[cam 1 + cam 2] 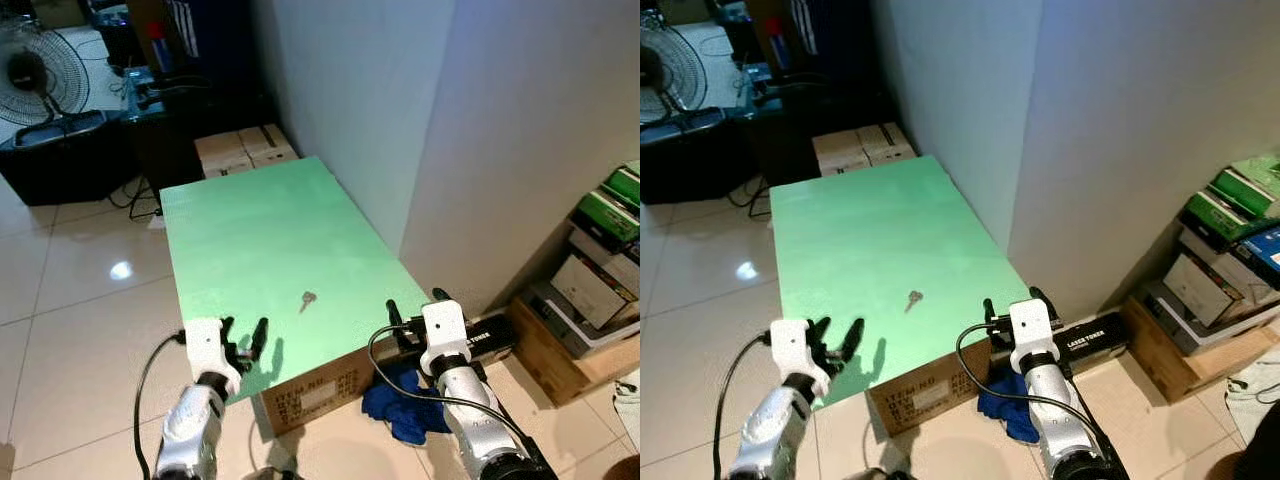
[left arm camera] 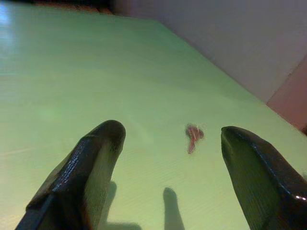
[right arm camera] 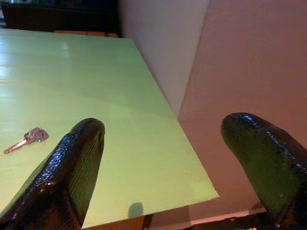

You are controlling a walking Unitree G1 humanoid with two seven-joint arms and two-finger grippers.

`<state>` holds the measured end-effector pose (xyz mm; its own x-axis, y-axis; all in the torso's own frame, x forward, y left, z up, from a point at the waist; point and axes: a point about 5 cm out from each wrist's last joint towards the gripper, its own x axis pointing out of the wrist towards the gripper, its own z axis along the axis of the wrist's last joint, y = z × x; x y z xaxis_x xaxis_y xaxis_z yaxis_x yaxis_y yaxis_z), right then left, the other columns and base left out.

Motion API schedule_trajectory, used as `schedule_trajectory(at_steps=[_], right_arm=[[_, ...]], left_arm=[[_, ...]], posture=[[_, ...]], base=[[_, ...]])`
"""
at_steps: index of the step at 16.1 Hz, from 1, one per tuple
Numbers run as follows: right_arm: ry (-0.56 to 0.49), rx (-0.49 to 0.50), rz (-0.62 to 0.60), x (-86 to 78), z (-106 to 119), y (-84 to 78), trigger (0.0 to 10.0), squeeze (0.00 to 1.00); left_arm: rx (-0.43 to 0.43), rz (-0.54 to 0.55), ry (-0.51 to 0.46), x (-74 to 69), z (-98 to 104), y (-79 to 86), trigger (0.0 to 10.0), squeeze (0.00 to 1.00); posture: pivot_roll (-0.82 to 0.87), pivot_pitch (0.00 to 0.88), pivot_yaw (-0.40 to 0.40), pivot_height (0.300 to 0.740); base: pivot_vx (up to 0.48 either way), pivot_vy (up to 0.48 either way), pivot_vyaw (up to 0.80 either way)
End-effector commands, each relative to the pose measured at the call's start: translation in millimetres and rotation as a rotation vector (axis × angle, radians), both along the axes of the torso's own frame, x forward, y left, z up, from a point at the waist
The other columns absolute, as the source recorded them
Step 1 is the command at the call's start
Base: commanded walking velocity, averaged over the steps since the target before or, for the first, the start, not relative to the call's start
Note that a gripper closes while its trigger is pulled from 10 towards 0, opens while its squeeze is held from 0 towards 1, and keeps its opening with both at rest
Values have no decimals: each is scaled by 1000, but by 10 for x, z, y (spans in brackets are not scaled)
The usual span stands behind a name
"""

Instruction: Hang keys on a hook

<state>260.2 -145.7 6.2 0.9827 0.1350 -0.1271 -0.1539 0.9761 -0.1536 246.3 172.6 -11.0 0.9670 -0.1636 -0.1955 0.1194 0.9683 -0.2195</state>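
A single key (image 1: 308, 299) lies flat on the green board (image 1: 250, 230) that tops a cardboard box (image 1: 320, 390), toward the board's near end and roughly midway across it. Its round head points away toward the wall (image 1: 350, 110) side, and its blade runs back and slightly left toward the robot, so the long axis sits on a diagonal. The left gripper (image 1: 243, 343) hovers over the board's near left corner with its fingers spread wide, nothing between them; the key lies ahead of it and off to its right, and the left wrist view shows the key framed in the gap between the two fingers (image 2: 91, 167). The right gripper (image 1: 415, 312) hangs at the board's near right edge, also wide open and empty, with the key ahead and to its left, outside its finger line in the right wrist view. Both sit near the key; the left looks better lined up for a straight reach forward. No hook can be made out on the bare wall beside the board.
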Motion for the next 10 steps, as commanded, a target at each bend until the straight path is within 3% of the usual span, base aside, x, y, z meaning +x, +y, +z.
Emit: schedule_trajectory(at_steps=[1, 3, 5, 10], right_arm=[[-75, 35, -17, 98, 136, 29, 10000, 0], [-201, 86, -26, 217, 367, 125, 10000, 0], [-211, 78, -24, 258, 405, 167, 10000, 0], [-144, 46, -60, 222, 299, 38, 10000, 0]], left_arm=[[8, 14, -80, 109, 138, 48, 10000, 0], [20, 6, -244, 308, 444, 15, 10000, 0], [42, -9, -346, 429, 673, -5, 10000, 0], [86, 7, -321, 355, 692, 37, 10000, 0]], posture=[[-88, 0, 89, 740], [-90, 0, 92, 740], [-93, 0, 94, 740], [-89, 0, 94, 740]], base=[[0, 0, 0], [0, 0, 0], [0, 0, 0], [0, 0, 0]])
